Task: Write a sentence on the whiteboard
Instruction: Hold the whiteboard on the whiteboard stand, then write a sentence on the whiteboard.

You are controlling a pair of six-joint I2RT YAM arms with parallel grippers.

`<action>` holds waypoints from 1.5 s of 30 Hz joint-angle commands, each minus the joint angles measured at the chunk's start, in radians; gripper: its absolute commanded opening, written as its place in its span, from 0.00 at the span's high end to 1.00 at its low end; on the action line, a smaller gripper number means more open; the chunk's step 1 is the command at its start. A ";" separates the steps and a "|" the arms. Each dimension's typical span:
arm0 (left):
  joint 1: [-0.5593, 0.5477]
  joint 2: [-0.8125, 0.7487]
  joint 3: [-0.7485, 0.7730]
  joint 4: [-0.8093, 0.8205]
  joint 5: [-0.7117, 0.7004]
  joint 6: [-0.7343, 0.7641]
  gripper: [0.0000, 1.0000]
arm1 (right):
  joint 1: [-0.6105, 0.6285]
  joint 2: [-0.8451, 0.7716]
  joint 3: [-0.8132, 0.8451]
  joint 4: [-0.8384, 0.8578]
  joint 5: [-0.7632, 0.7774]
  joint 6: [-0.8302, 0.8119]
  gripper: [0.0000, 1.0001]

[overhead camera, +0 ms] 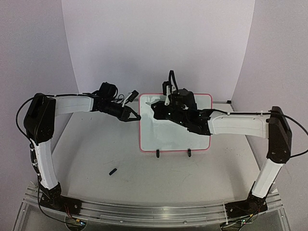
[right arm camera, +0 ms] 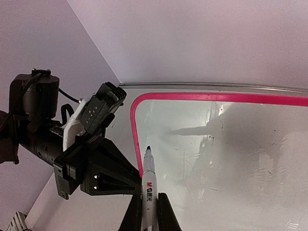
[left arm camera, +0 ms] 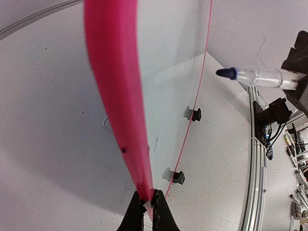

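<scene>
Top external view, from the left: the left arm reaches in over the desk (overhead camera: pixel 91 159), and the left pincer (overhead camera: pixel 132 115) is pressed onto the left edge of the whiteboard (overhead camera: pixel 168 137). In the left wrist view its two dark fingertips (left arm camera: pixel 137 214) pinch the thick pink-red rim between them. Nearer the arm bases, well apart from the board, a small dark piece (overhead camera: pixel 113 171) lies on the desk.

The whiteboard stands near the middle of the desk on two black clip feet (overhead camera: pixel 157 154), its white face turned toward the arms and its top leaning back.

Over the upper left part of the board sits the right pincer (overhead camera: pixel 158 108), closed around a marker (right arm camera: pixel 148 180) with a clear barrel and printed lettering. In the right wrist view the marker juts forward from between the fingers, and its dark tip (right arm camera: pixel 147 147) lies just inside the left rim, below the top left corner. Whether the tip touches the face cannot be told. The left wrist view shows the same tip as blue.

The right arm stretches away to its base at the right.
</scene>
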 commanded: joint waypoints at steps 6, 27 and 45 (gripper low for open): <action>-0.030 -0.035 -0.022 -0.042 -0.045 0.065 1.00 | 0.007 0.052 0.087 0.036 0.047 -0.044 1.00; -0.041 -0.038 -0.015 -0.064 -0.061 0.086 1.00 | 0.007 0.048 0.069 0.009 0.213 -0.012 1.00; -0.041 -0.035 -0.007 -0.070 -0.076 0.081 1.00 | 0.015 -0.032 0.009 0.094 0.049 -0.103 1.00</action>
